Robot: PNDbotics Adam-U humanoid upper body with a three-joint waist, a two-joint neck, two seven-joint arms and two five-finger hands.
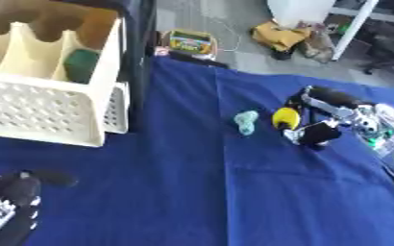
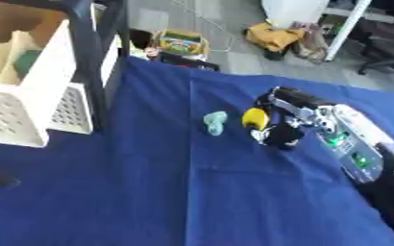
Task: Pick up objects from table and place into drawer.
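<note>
My right robot hand (image 1: 314, 126) curls around a yellow object (image 1: 285, 117); a pale teal object (image 1: 247, 122) lies just beside. Left robot hand (image 1: 15, 199) idles, fingers unclear. The drawer (image 1: 49, 86) holds 1 green item (image 1: 82, 65).

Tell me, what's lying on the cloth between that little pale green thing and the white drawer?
Nothing: only bare blue cloth lies between the pale green object and the white drawer, clearest in the left eye view.

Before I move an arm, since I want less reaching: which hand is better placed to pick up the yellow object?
Right. The right hand is already at the yellow object, fingers curled beside it. The left hand rests at the lower left corner, far across the blue cloth, near the white drawer.
</note>
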